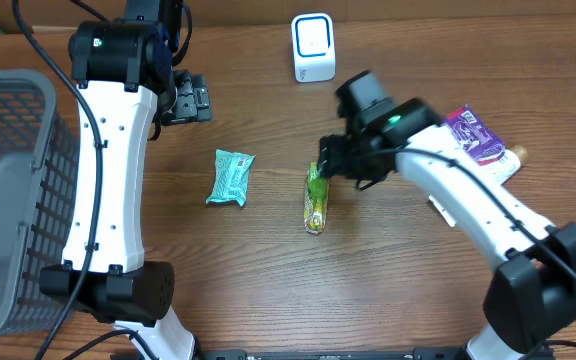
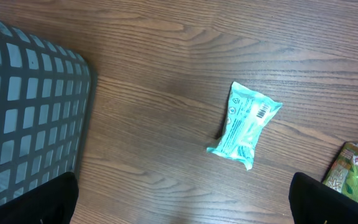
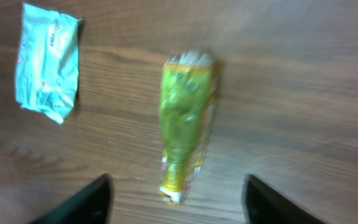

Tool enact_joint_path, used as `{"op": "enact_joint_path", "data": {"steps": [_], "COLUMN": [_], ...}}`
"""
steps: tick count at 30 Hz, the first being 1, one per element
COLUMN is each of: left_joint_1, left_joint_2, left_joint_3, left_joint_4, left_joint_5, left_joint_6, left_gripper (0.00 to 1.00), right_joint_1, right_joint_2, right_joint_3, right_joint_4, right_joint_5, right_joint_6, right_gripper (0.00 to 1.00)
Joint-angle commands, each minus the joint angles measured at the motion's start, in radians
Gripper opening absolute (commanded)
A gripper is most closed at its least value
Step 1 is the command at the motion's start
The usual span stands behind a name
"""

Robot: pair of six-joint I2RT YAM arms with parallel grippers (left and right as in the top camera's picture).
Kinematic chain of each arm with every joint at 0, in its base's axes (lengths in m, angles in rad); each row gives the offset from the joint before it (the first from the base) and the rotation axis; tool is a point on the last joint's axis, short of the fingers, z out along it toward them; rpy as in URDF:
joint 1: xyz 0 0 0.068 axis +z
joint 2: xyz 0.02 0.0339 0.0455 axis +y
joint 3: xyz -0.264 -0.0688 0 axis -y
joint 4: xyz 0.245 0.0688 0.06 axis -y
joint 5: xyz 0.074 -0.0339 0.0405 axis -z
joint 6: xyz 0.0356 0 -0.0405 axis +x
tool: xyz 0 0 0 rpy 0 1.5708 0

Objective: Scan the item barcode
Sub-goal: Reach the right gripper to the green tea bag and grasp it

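The right pincer (image 3: 176, 186) hovered spread above a green packet (image 1: 316, 200) lying flat on the tabletop (image 1: 268, 290), well short of the white scanner (image 1: 313, 47). The left pincer (image 2: 182, 199) hung spread and empty. Pickup seemed in hand; next it must descend, pinch the packet and present its barcode.

Green-yellow snack packet (image 1: 315, 200) lying flat, long axis front to back, white barcode scanner (image 1: 313, 47) standing upright, well apart
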Motion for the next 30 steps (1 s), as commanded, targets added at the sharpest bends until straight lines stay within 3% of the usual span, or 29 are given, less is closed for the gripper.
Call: {"op": "enact_joint_path", "data": {"steps": [1,7,22,30], "left_joint_1": [0.000,0.000,0.000,0.000], "left_joint_2": [0.009,0.009,0.009,0.009], "left_joint_3": [-0.003,-0.003,-0.003,-0.003], "left_joint_4": [0.001,0.001,0.001,0.001], "left_joint_5": [-0.006,-0.006,-0.006,-0.006], "left_joint_6": [-0.017,-0.017,-0.017,-0.017], "left_gripper": [1.00,0.99,1.00,1.00], "right_joint_1": [0.061,0.122,0.121,0.099], "right_joint_2": [0.012,0.016,0.019,0.019], "right_joint_3": [-0.048,-0.119,-0.234,-0.234], "right_joint_4": [0.027,0.089,0.184,0.126], "right_joint_5": [0.069,0.084,0.151,0.204], "right_joint_6": [0.071,0.130,0.170,0.170], "right_gripper": [0.56,0.47,0.45,0.46]}}
